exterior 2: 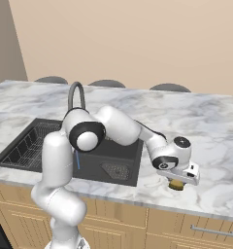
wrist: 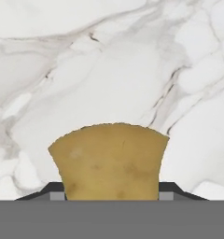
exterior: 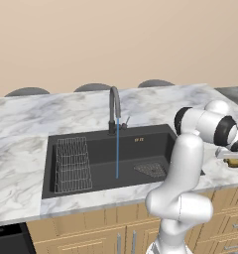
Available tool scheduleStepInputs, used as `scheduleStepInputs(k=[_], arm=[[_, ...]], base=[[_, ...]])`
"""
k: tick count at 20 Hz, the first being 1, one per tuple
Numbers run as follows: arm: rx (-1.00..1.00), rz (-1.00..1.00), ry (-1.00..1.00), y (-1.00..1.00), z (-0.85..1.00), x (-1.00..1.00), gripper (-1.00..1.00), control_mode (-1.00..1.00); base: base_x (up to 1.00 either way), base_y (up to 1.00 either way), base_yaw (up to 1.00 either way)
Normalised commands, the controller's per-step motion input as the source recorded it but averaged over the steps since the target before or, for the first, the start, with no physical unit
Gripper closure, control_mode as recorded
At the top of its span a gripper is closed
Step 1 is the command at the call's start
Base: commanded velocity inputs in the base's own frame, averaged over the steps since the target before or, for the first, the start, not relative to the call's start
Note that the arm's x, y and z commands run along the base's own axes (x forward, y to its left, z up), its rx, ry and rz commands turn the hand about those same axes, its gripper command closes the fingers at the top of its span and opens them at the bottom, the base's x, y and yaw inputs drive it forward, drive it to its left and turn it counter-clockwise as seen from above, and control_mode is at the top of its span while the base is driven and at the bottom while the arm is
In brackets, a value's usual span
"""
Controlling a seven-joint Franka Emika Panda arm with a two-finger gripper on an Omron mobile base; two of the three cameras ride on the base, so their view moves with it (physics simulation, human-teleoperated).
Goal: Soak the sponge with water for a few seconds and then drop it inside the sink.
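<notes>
The mustard-yellow sponge (wrist: 109, 158) lies on the marble counter to the right of the sink (exterior: 141, 149), close to the counter's front edge. My gripper (wrist: 111, 195) points down over it, and its dark fingertips (wrist: 55, 192) press against both sides of the sponge, so it is shut on it. In the right base view the sponge (exterior 2: 176, 185) pokes out under the gripper (exterior 2: 178, 181). The left base view has the sponge (exterior: 233, 162) at the far right edge. Water (exterior: 117, 149) falls in a thin blue stream into the black basin.
The dark curved faucet (exterior: 114, 106) stands behind the basin. A wire rack (exterior: 71, 163) fills the sink's left part and a grey mesh drain (exterior: 151, 170) sits at its right. My arm reaches across the sink's right end. Chair backs rise behind the counter.
</notes>
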Motion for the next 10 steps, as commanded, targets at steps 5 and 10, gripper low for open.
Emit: scheduleStepInputs(k=[5,10], arm=[[0.0,-0.01,-0.04,0.1,-0.09,0.0,1.0,-1.0],[0.0,-0.04,-0.24,0.72,0.19,-0.19,1.0,-1.0]], base=[[0.0,0.0,0.0],[0.0,0.0,0.0]])
